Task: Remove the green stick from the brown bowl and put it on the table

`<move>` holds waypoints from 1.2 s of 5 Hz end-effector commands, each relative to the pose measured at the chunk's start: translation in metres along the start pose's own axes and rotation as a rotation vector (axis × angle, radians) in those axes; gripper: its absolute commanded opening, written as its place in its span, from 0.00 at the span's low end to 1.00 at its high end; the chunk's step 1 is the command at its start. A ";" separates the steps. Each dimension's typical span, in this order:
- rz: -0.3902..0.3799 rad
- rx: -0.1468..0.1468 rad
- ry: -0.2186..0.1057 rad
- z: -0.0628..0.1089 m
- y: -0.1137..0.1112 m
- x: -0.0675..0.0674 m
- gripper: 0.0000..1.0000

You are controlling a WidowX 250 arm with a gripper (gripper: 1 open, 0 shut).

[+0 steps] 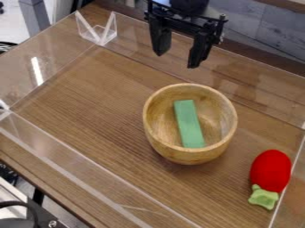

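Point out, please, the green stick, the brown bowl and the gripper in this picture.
green stick [187, 123]: camera view, middle of its flat top face.
brown bowl [156, 124]: camera view, left part of its thick rim.
gripper [177, 52]: camera view, gap between its open fingertips.

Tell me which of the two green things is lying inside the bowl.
The green stick, a flat plain block in the brown bowl. The other green bit is the red toy's leafy end.
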State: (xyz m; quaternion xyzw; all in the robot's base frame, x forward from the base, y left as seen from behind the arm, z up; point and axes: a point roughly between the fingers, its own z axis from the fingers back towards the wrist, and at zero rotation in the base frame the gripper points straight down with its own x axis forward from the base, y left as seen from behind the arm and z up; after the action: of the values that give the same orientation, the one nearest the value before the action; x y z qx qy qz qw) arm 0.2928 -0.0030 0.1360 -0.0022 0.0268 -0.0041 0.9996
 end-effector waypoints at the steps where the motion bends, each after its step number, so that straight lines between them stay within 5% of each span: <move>1: 0.059 -0.013 0.028 -0.009 -0.014 -0.003 1.00; 2: 0.161 -0.048 0.044 -0.021 -0.023 -0.004 1.00; 3: 0.228 -0.065 0.048 -0.028 -0.026 -0.003 0.00; 4: 0.251 -0.073 0.053 -0.033 -0.024 -0.006 1.00; 6: 0.329 -0.083 0.069 -0.046 -0.025 -0.009 1.00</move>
State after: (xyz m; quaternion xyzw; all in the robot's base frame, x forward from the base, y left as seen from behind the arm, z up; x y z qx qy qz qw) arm 0.2776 -0.0278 0.0826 -0.0364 0.0783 0.1613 0.9831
